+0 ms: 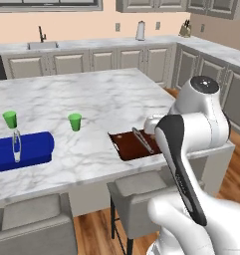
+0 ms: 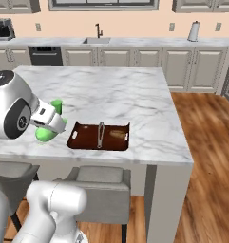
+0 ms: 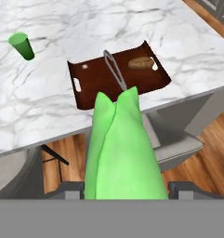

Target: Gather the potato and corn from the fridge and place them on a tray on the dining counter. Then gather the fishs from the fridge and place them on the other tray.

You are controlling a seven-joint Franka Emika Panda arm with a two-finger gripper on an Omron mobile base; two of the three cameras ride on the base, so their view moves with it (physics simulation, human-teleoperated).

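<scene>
The corn [image 3: 122, 148] sits lengthwise in the gripper [image 3: 125, 193], which seems clamped on it, though the fingertips are hidden behind the cob. It hangs over the near edge of the dining counter [image 3: 85, 37], short of the tray [image 3: 118, 74]. The potato [image 3: 140, 63] lies in the tray's right end.
</scene>
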